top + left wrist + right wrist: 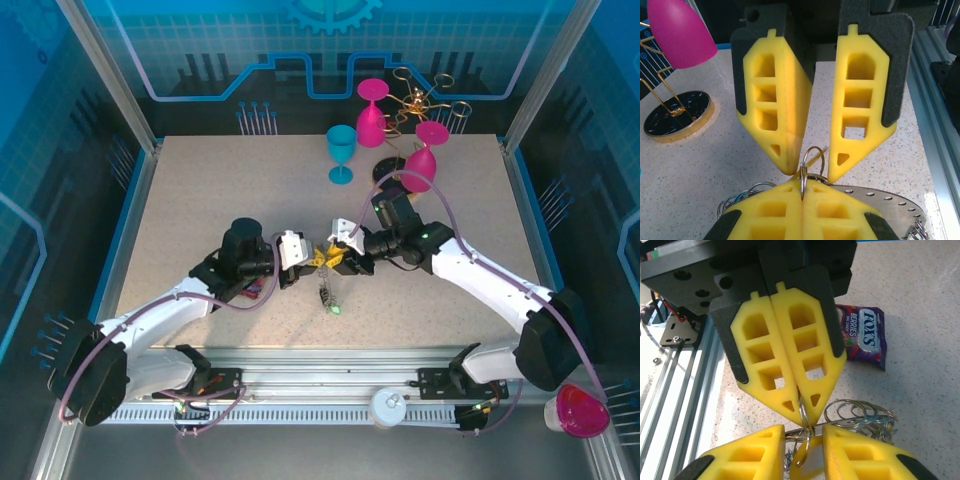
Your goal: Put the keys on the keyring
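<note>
Seen from above, the left arm [160, 320] stretched from its base at 7 o'clock toward 2 o'clock. The right arm [490, 275] stretched from its base at 5 o'clock toward 10 o'clock. Their wrists faced each other tip to tip near mid-table. The left gripper [802, 187] had its fingers pressed flat together, pinching a small wire loop [812, 157]. The right gripper [811, 174] held its jaws slightly parted in a narrow V, one tip on either side of that loop.
</note>
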